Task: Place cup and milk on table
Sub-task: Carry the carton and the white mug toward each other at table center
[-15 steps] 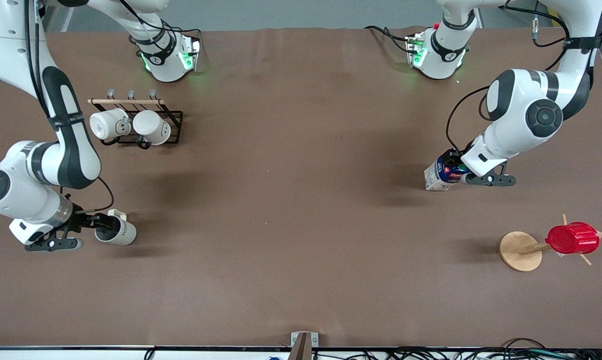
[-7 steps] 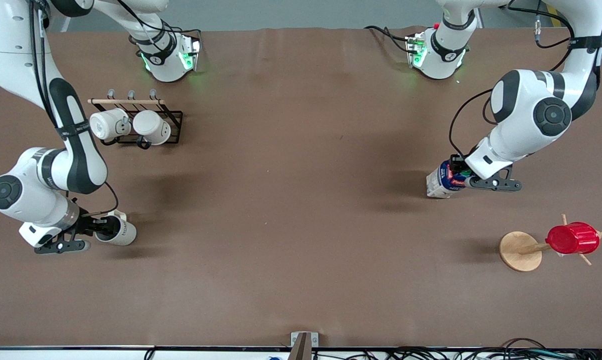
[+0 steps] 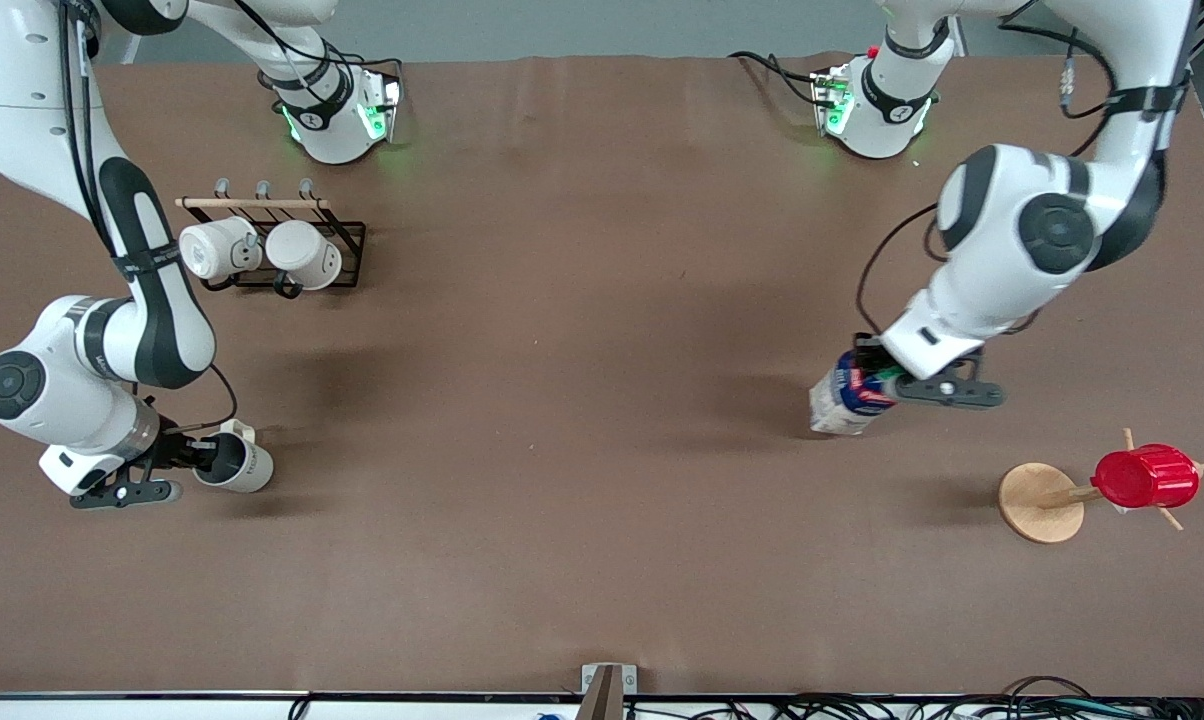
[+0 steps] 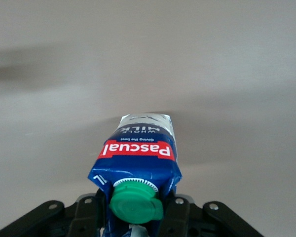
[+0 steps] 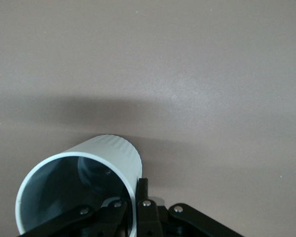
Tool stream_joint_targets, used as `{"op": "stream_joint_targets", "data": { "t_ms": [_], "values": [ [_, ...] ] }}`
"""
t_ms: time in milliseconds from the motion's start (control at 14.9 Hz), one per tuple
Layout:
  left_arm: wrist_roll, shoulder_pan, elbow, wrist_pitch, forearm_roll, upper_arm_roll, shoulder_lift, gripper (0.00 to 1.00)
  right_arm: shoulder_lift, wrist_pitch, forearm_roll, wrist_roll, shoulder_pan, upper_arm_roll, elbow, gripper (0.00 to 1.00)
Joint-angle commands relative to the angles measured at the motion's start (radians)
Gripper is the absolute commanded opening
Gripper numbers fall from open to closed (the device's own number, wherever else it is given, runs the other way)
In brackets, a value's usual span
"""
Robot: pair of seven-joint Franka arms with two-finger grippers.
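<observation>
My right gripper [image 3: 198, 458] is shut on the rim of the cup [image 3: 237, 465], an off-white mug with a grey inside and dark lettering, tilted just over the table [image 3: 582, 400] at the right arm's end. In the right wrist view one finger [image 5: 143, 197] is outside the cup's [image 5: 89, 173] wall and one inside. My left gripper [image 3: 877, 380] is shut on the top of the milk [image 3: 844, 402], a blue and white carton held tilted over the table at the left arm's end. The left wrist view shows the milk [image 4: 138, 158] with its green cap [image 4: 136, 201] between the jaws.
A black wire rack [image 3: 272, 240] with two whiter mugs [image 3: 217, 248] [image 3: 304, 254] stands farther from the front camera than the cup. A wooden peg stand [image 3: 1040, 502] with a red ribbed cup [image 3: 1145, 477] stands nearer the front camera than the milk.
My left gripper has carried the milk toward the front camera and toward the table's middle. The right gripper and the cup have barely shifted.
</observation>
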State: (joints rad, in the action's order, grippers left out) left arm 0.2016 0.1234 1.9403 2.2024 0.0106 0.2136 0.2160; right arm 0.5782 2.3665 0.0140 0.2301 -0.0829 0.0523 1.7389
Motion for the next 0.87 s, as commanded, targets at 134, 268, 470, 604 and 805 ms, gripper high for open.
{"op": "stream_joint_targets", "data": {
  "t_ms": [134, 268, 470, 604, 805],
  "values": [
    [0.194, 0.163, -0.211, -0.021, -0.011, 0.001, 0.147, 0.1, -0.136, -0.228, -0.012, -0.22, 0.098, -0.057, -0.041, 0.0],
    [0.252, 0.217, -0.263, -0.021, -0.014, 0.001, 0.189, 0.1, -0.15, -0.228, -0.011, -0.373, 0.103, -0.165, -0.045, 0.0],
    [0.349, 0.307, -0.348, -0.047, -0.018, -0.002, 0.258, 0.1, -0.146, -0.219, -0.005, -0.605, 0.121, -0.3, -0.055, 0.0],
    [0.383, 0.355, -0.429, -0.085, -0.018, -0.003, 0.308, 0.1, -0.138, -0.213, -0.002, -0.714, 0.146, -0.376, -0.077, 0.0],
    [0.423, 0.412, -0.506, -0.118, -0.018, -0.011, 0.361, 0.11, -0.084, -0.187, 0.0, -0.839, 0.208, -0.431, -0.098, 0.0]
  ]
}}
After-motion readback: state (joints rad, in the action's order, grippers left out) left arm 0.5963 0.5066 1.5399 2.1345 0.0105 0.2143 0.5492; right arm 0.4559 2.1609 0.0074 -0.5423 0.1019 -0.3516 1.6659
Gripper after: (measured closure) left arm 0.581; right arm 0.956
